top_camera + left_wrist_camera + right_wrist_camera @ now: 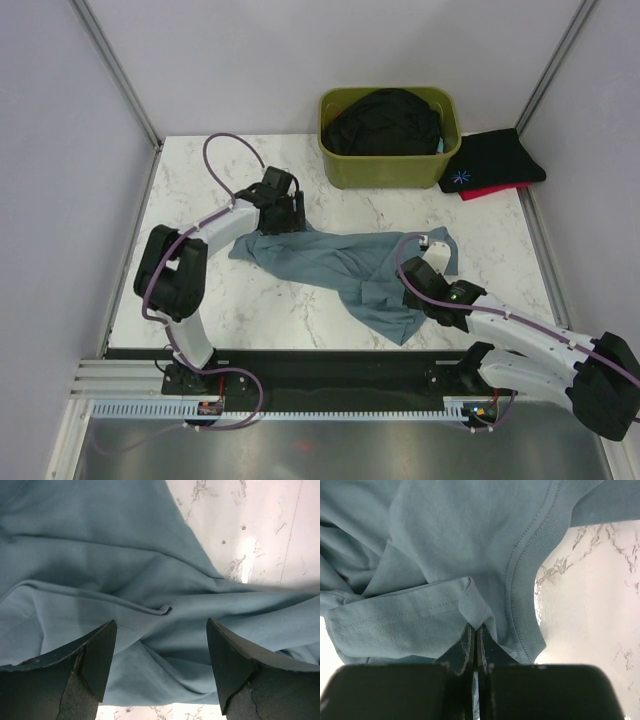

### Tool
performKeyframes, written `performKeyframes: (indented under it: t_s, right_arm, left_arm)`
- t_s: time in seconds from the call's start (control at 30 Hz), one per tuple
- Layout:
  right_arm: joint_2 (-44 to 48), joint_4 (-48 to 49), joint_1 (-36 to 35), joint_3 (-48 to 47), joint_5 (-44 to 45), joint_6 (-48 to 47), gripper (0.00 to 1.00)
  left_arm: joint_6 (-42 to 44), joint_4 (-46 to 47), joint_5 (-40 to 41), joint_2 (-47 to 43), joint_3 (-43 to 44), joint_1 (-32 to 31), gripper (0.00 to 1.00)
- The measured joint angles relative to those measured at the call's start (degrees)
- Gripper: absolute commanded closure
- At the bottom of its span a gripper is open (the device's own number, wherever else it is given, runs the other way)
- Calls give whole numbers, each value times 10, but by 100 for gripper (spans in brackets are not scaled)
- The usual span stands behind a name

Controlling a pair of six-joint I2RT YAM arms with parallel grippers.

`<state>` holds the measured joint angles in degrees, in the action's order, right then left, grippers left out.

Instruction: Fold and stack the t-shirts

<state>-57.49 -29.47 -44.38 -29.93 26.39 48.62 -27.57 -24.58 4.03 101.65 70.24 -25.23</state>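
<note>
The teal-blue t-shirt point(345, 265) lies crumpled across the middle of the marble table. My left gripper point(283, 213) is open just above its left end; the wrist view shows the cloth point(150, 580) between the spread fingers point(97, 655). My right gripper point(418, 268) is shut on the shirt's right part, pinching a fold of hem and collar point(475, 612). A black t-shirt point(385, 122) fills the olive-green bin. A folded black t-shirt with small blue print point(495, 160) lies on a red one point(490, 192) at the back right.
The olive-green bin point(390, 170) stands at the back of the table point(250, 310). Grey walls close in left, right and back. The arm bases and a black rail point(330, 375) run along the near edge.
</note>
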Motion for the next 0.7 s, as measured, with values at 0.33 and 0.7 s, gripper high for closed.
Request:
performKeyframes:
  t_s: [0.33,0.7]
  right_arm:
    - [-11,4,0,0,-2,-7,100]
    - [-16,5,0,0,-7,-13,100]
  left_arm:
    - [34,-6,38,43,30,-30,27]
    - [38,-7,141,59,25,-32,65]
